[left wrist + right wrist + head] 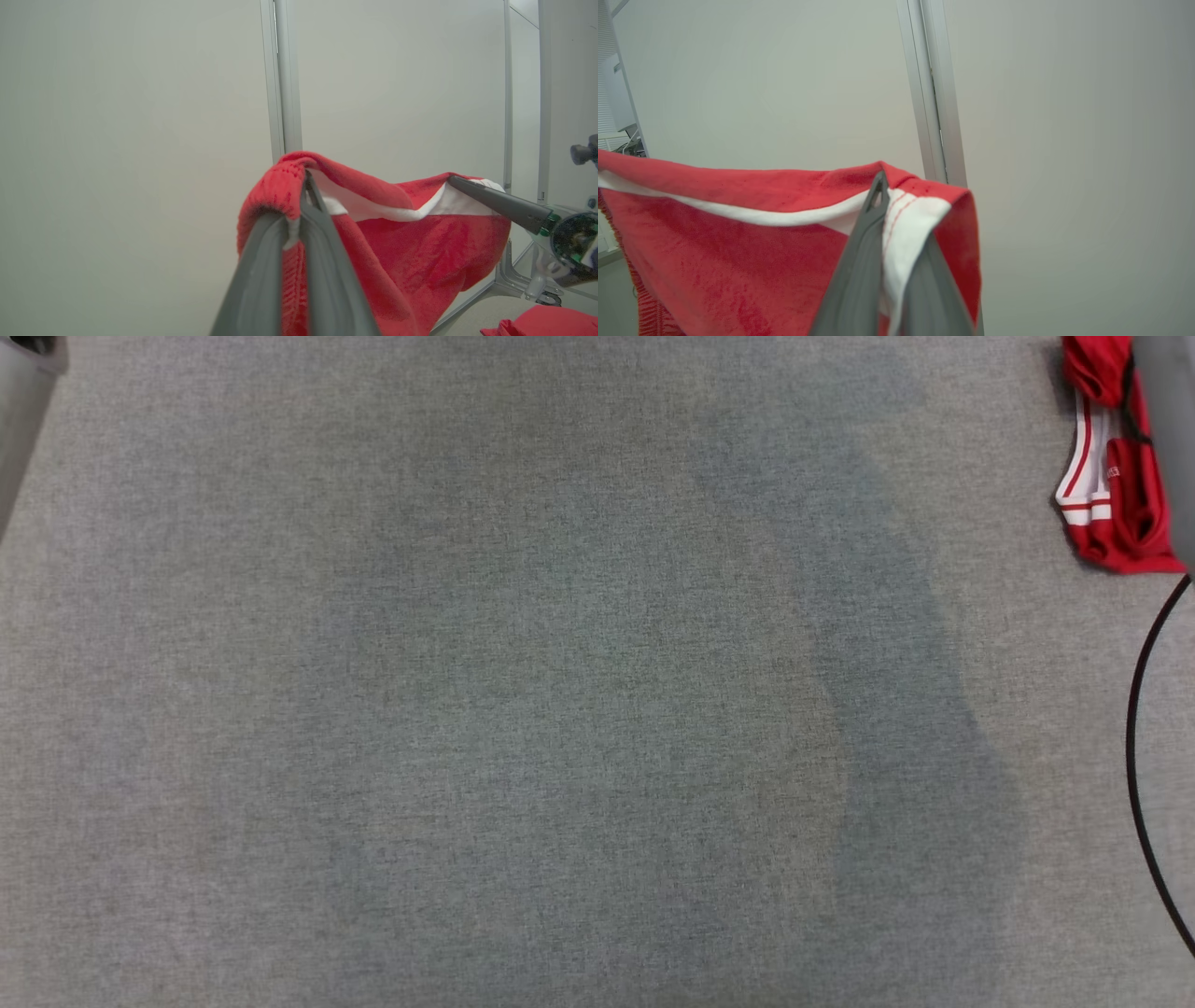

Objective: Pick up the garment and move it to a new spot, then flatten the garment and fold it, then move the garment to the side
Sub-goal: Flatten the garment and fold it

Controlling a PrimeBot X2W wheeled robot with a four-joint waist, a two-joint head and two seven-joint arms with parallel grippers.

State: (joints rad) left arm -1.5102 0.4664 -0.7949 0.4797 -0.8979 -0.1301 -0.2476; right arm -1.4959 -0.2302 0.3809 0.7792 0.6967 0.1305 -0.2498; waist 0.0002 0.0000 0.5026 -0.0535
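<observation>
Red fleecy garment (420,252) held up
Left gripper (302,184) clamps its ribbed hem (273,189), right gripper (879,184) its stitched white band (908,219); lower part cut off.

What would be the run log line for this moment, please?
stage: lift | left gripper: shut on garment | right gripper: shut on garment | garment: hanging spread between both

The grey fabric-covered surface (523,709) bears a crumpled red-and-white cloth (1111,513) at the head view's upper right.
</observation>
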